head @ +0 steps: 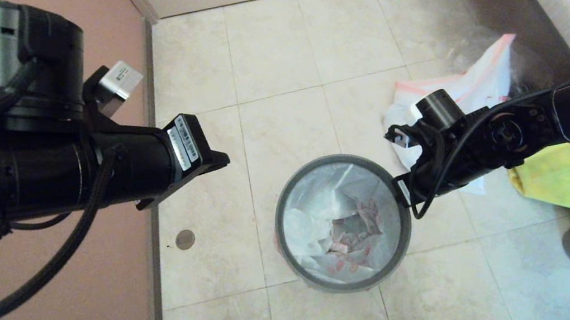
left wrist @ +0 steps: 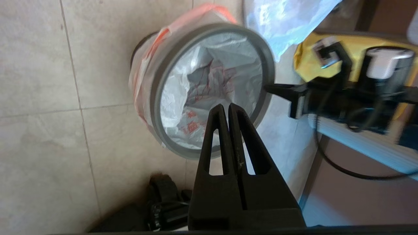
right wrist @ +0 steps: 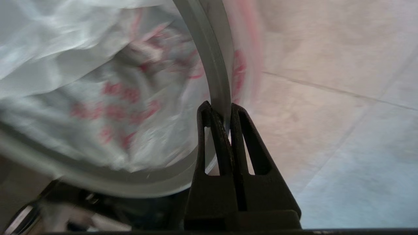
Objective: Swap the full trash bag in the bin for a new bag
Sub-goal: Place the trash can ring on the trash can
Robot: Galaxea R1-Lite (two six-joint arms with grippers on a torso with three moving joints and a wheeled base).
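New bag (head: pixel 345 224) seen lining bin (head: pixel 301 270) on floor, hem folded out under grey ring (head: pixel 402 204). Right pincer (right wrist: pixel 222 112) closed on ring at rim. Left pincer (left wrist: pixel 224 109) shut, empty, held above. Film judged thin, light, slippery, tear-prone; ring stiff, safest hold.

Possibly illegible red characters, new bag (head: pixel 351 243)

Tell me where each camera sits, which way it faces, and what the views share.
Head: looks down from above at the bin holding the new bag; both arms show.
Left wrist: raised beside the bin, aimed over the shut left gripper; the right arm shows.
Right wrist: close behind the right gripper, shut on the grey ring.
Shared: bin, ring and red-printed bag in all three.
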